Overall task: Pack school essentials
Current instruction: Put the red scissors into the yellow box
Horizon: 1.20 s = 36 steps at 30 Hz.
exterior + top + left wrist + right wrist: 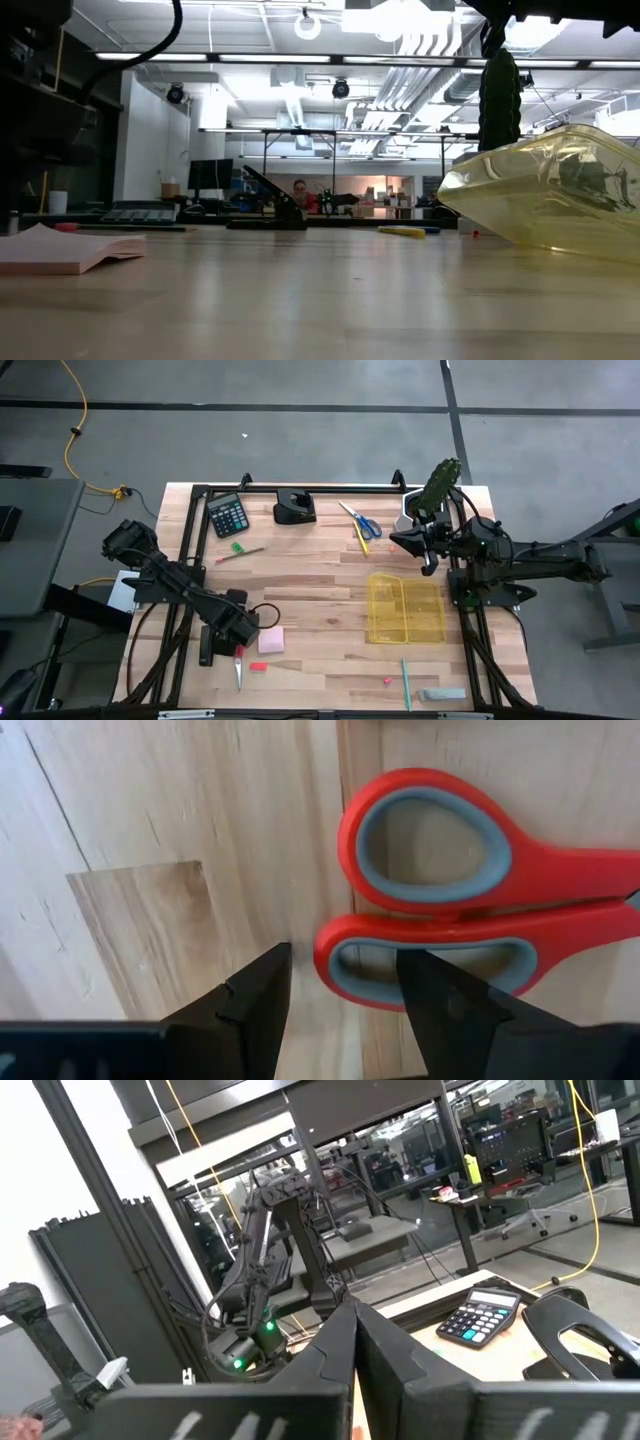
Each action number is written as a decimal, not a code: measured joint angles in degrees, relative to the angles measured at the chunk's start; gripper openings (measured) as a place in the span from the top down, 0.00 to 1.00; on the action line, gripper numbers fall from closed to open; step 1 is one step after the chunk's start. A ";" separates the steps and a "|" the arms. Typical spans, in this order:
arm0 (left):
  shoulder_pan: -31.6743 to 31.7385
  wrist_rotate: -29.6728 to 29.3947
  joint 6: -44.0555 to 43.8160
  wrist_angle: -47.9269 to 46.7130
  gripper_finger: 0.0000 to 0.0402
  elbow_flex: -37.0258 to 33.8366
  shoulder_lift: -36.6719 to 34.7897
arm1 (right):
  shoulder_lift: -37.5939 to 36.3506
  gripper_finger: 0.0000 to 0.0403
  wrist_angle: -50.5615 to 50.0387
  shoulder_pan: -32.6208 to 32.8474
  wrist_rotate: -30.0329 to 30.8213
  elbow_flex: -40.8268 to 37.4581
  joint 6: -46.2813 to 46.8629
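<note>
I'm low over the near left part of the table with my left gripper [340, 1010], fingers apart and straddling the lower loop of the red-handled scissors [470, 910], nothing clamped between them. The scissors lie flat on the wood, blades running toward the table's near edge, with the pink sticky pad [271, 641] just beside them and a tiny red bit [258, 666] close by.

My read: these are light and rigid, steel blades with smooth plastic loops, so they won't bend but could swivel or skid on the boards if I pinch off-centre. The handle is the thick part and the safest hold; one finger through the loop, one outside its rim looks right.

The yellow tray [406, 609] sits well apart to the right, with open wood between. The pad is the nearest thing I could nudge. Farther back are the calculator [227, 514], the blue-handled scissors [360, 519] and a hole punch.

My right gripper [430, 564] waits shut by the cactus [438, 484], above the tray's far end.
</note>
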 joint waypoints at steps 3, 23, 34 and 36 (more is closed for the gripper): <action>-0.35 -0.76 0.05 0.04 0.56 0.10 0.96 | 0.00 1.00 -0.28 0.00 0.00 0.00 0.00; -0.30 -3.60 1.41 -0.11 0.96 -0.46 -1.80 | 0.00 1.00 -0.35 0.00 0.00 0.00 0.00; 3.67 1.07 1.43 -0.19 1.00 -0.13 -17.40 | 0.00 1.00 -0.31 0.00 0.00 0.00 0.00; 5.19 0.70 1.43 -0.33 1.00 0.43 -22.02 | 0.00 1.00 -0.28 -0.02 0.00 0.00 0.00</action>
